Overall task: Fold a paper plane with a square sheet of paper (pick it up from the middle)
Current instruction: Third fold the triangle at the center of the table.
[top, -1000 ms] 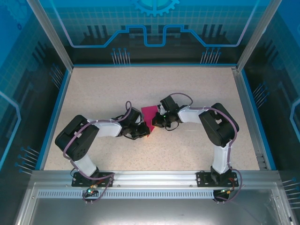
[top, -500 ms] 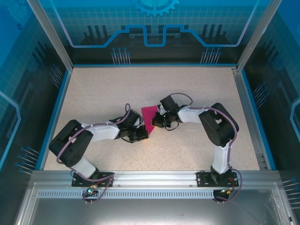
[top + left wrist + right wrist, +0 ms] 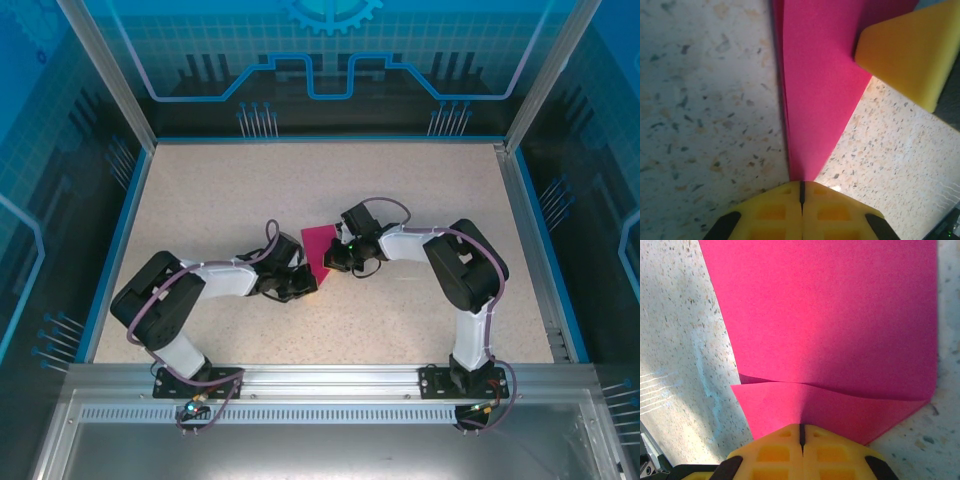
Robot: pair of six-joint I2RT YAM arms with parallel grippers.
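1. Left gripper (image 3: pixel 801 187): jaws pressed together; the narrow end of the square sheet of paper (image 3: pixel 815 100) runs straight into their seam, so I read this as a pinch on the folded edge, whose stacked layers show along its left side.
2. Right gripper (image 3: pixel 801 431): jaws pressed together at the near edge of a folded-over flap (image 3: pixel 830 410); cannot tell whether paper lies between them or they only bear down on it; one of its yellow fingers (image 3: pixel 905 55) sits on the sheet's right edge in the left wrist view.
3. Sheet location: flat on the speckled worktop (image 3: pixel 230 190) near its centre, between the two wrists; magenta, partly folded, tapering toward the left gripper.
4. Change over the last second: the left arm (image 3: pixel 215 275) swung its elbow outward and came part of the way back; its wrist hardly shifted; the right arm (image 3: pixel 440 250) and the sheet's outline look the same; both sets of jaws stayed closed.
5. Judgement: a hold-and-press phase, setting a crease, not a new fold; the dart shape is not yet formed.
6. Count: two arms; two grippers; one sheet; one distinct flap seen; no finished plane.
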